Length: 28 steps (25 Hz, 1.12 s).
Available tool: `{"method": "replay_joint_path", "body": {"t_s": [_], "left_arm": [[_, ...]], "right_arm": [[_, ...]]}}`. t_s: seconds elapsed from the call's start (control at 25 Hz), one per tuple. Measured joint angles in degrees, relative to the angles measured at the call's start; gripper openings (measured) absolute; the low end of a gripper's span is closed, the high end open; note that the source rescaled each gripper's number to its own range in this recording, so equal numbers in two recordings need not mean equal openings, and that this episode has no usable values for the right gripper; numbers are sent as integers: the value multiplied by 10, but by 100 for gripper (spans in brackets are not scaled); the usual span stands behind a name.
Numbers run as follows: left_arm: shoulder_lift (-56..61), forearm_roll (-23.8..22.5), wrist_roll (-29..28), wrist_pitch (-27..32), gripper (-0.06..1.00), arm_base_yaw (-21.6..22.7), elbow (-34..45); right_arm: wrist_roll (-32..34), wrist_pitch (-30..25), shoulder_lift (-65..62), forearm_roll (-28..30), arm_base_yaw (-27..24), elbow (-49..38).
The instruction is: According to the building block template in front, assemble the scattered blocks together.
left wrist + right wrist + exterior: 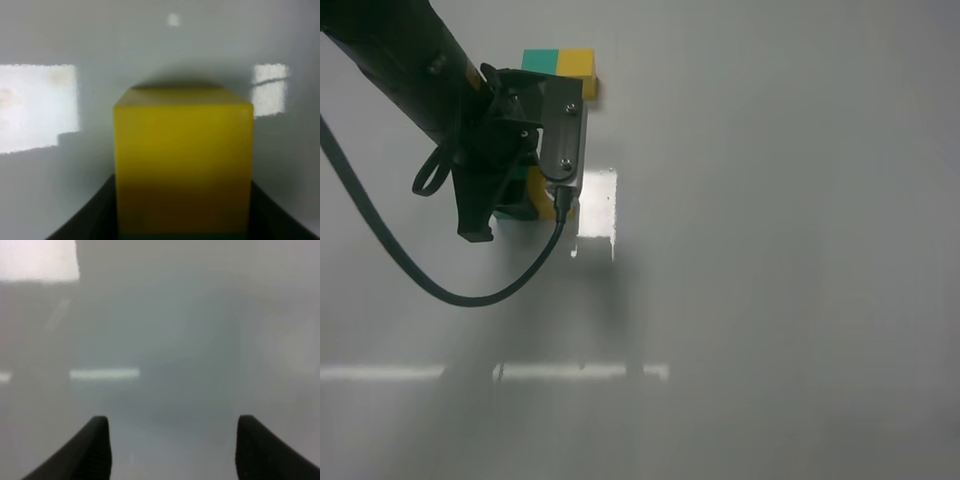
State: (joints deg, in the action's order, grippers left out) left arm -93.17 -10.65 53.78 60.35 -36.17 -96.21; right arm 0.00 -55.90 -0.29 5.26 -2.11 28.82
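The template [560, 64], a teal-and-yellow bar with teal on the left, lies at the back of the white table. My left gripper [510, 205] is down over the scattered blocks. The teal cube [512, 192] sits left of the yellow cube [554, 207], close beside it, and both are largely hidden by the gripper. In the left wrist view the yellow cube [182, 160] fills the space between the dark fingers [85, 220], with a thin teal strip [185, 237] at its lower edge. Whether the fingers press a cube is not visible. My right gripper [172, 440] is open and empty over bare table.
The white table [770, 250] shows bright light reflections [597, 205] beside the blocks and a strip near the front [580, 371]. The left arm's black cable [420, 270] hangs in a loop to the left of the blocks. The right arm is outside the exterior view.
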Motion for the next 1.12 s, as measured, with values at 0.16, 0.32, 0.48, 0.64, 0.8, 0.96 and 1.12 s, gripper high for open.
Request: {"method": "replay_joint_path", "body": {"t_s": [0.16,0.32,0.48,0.64,0.8,0.96,1.12], "left_arm": [[0,0,-11,2,54,0,0],[0,0,-25,10,95,0,0],[20,-1,-23,34,100,-26,-5],[64,0,-24,39,100,-70,-22],[102,1,-27,78,98,-101,-40],[135,-31,-48,92,85,-101,-46],[170,-97,-123,95,78,-101,-46]], "right_arm": [[0,0,0,0,0,0],[0,0,0,0,0,0],[0,0,0,0,0,0],[0,0,0,0,0,0],[0,0,0,0,0,0],[0,0,0,0,0,0],[0,0,0,0,0,0]]}}
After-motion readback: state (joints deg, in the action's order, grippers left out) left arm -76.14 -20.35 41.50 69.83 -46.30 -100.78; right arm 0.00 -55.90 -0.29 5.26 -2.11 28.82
